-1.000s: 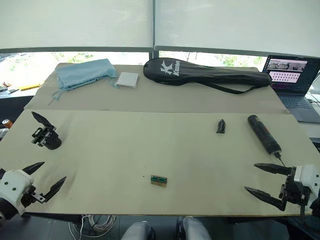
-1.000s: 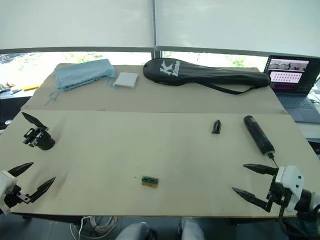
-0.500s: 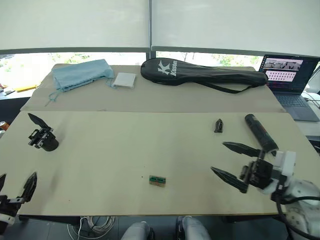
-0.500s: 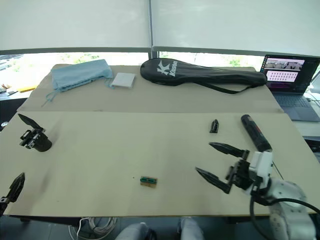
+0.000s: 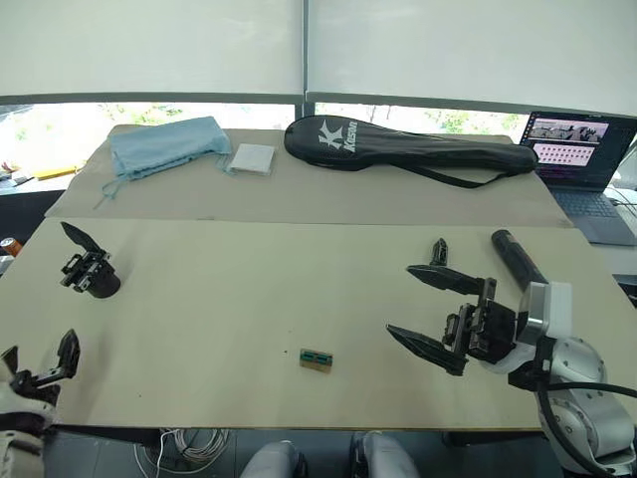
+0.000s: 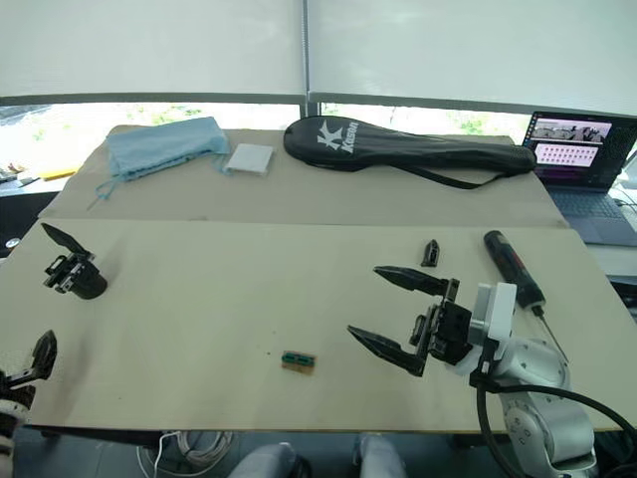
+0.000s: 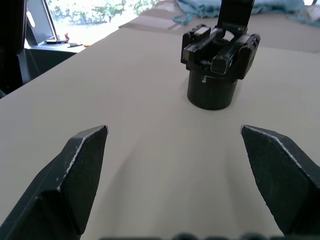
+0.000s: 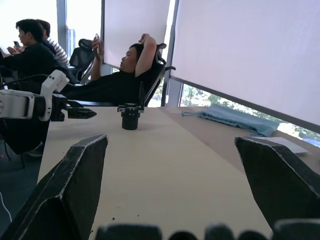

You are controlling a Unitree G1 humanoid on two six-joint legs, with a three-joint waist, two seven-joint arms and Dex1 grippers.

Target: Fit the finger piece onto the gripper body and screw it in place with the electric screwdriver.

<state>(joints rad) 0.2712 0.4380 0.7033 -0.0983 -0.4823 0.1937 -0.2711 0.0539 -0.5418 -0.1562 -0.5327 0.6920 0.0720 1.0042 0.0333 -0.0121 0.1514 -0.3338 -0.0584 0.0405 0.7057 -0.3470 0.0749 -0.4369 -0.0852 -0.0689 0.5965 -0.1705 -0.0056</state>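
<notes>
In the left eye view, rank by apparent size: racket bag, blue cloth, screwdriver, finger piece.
Largest to smallest:
1. racket bag
2. blue cloth
3. screwdriver, partly hidden behind the right gripper
4. finger piece

The bag and cloth lie farther back, so their lead is safe.

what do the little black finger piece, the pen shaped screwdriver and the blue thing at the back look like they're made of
The small black tapered finger piece looks like matte moulded plastic, though too small to be sure. The long black pen-shaped electric screwdriver has a smooth, probably plastic or coated barrel, ending in a thin metal-looking bit. The light blue bundle is soft fabric: it lies wrinkled and folded.
</notes>
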